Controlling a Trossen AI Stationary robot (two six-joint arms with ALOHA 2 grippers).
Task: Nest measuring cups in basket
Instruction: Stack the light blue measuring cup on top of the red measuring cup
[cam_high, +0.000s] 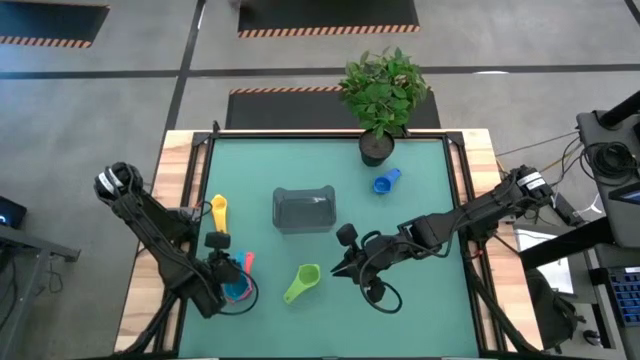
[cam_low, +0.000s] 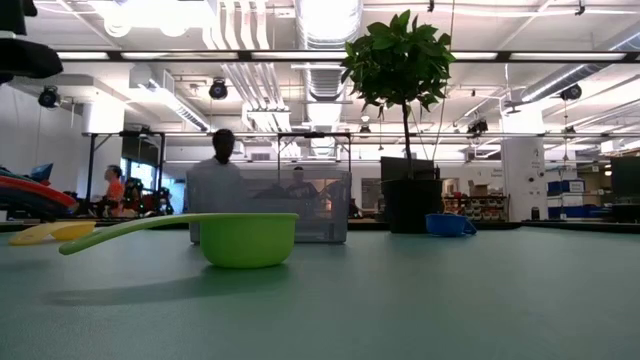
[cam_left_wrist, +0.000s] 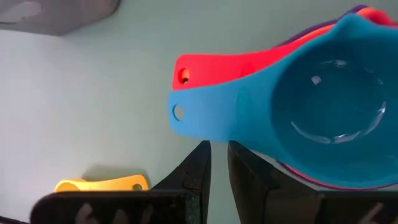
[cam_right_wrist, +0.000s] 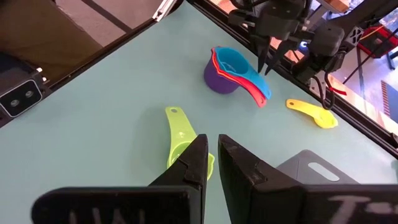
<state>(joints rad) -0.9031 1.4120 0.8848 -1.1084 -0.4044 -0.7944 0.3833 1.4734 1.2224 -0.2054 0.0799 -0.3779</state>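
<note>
Surface (cam_high: 420, 300) space is wide, so there is room for a clean approach. At its middle stands the basket (cam_high: 304, 209), and no cup is seen inside it; the task is judged to be early.

Near the front left, a stack of nested cups (cam_high: 237, 288) is seen, with the teal cup (cam_left_wrist: 323, 112) on top, a red one (cam_left_wrist: 217, 65) under it and a purple one (cam_right_wrist: 219, 81) at the bottom. The left pincer (cam_high: 217, 241) hangs just above the handles of this stack, with its fingers almost closed and nothing between them. The green cup (cam_high: 303, 283) lies alone, between the stack and the right pincer (cam_high: 345, 262), which is held high beside it, nearly closed and empty.

For the step in hand, the green cup's handle should probably be taken, not the bowl, so that the cup stays level. The fingers must be opened wider before the descent, and should be set across the handle.

The yellow cup (cam_high: 219, 209) lies left of the basket, and the blue cup (cam_high: 386, 181) lies near the plant pot (cam_high: 376, 148); both are well apart from the others.
</note>
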